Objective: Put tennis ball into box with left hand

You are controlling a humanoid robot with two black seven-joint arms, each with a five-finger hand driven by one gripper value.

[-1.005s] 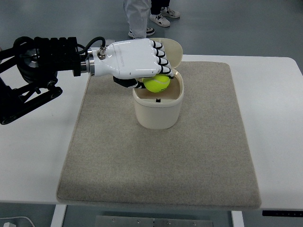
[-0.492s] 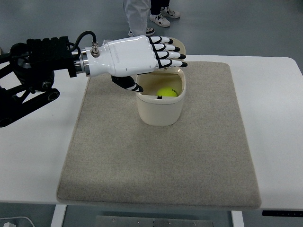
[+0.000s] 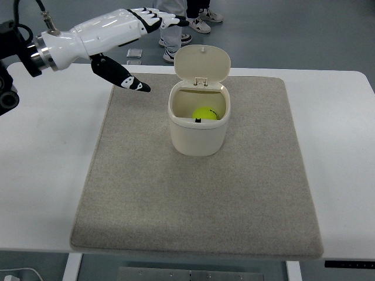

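In the top view the tennis ball (image 3: 205,113) lies inside the box (image 3: 199,132) at upper centre, its lid (image 3: 202,62) standing open. The left hand (image 3: 111,32), upper left, is spread and empty. Little risk remains: a careless sweep might clip the lid.

A single overhead camera looks steeply down side-on to the robot onto the white counter (image 3: 47,175), far enough back to take in nearly its whole width. The far edge lies toward the top, with grey floor (image 3: 304,35) beyond. The left hand (image 3: 117,29) enters from the upper left corner.
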